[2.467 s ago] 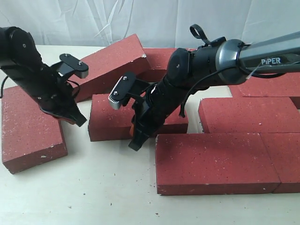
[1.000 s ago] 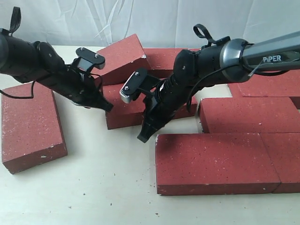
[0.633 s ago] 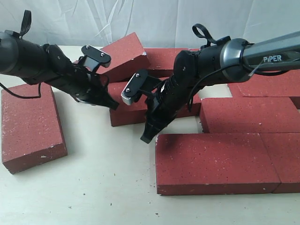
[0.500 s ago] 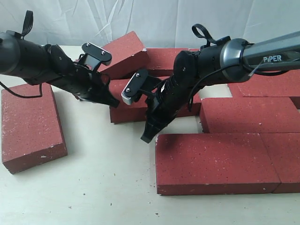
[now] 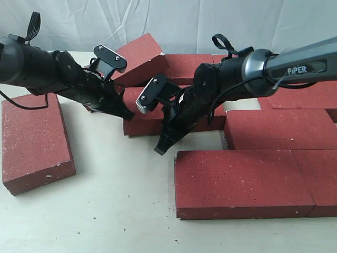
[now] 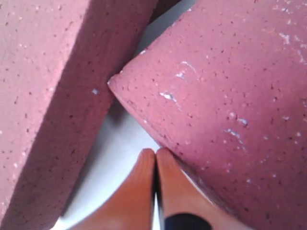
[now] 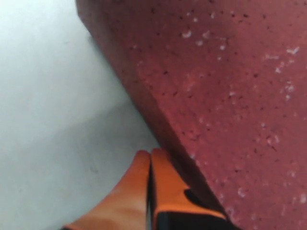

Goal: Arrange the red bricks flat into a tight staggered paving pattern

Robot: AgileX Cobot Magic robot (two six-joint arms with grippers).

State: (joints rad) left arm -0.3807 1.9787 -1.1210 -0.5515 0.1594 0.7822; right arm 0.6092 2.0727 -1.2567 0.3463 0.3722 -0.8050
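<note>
Several red bricks lie on the pale table (image 5: 105, 211). The middle brick (image 5: 142, 120) lies flat, half hidden by my right arm. My left gripper (image 5: 128, 115) is shut with its tips at that brick's left end; in the left wrist view the shut fingertips (image 6: 156, 152) touch the brick's side (image 6: 230, 96), with a tilted brick (image 6: 48, 96) beside it. My right gripper (image 5: 159, 149) is shut and empty, its tips (image 7: 150, 153) low on the table alongside a brick's side face (image 7: 216, 86).
A tilted brick (image 5: 138, 58) leans on others at the back. One brick (image 5: 34, 139) lies apart at the far left. A large front brick (image 5: 242, 182) and a row of bricks (image 5: 279, 129) fill the right side. Crumbs dot the table.
My left gripper has swung in from the left and pushed the middle brick rightward and back. My right gripper has shifted slightly right and back along the brick's front.
</note>
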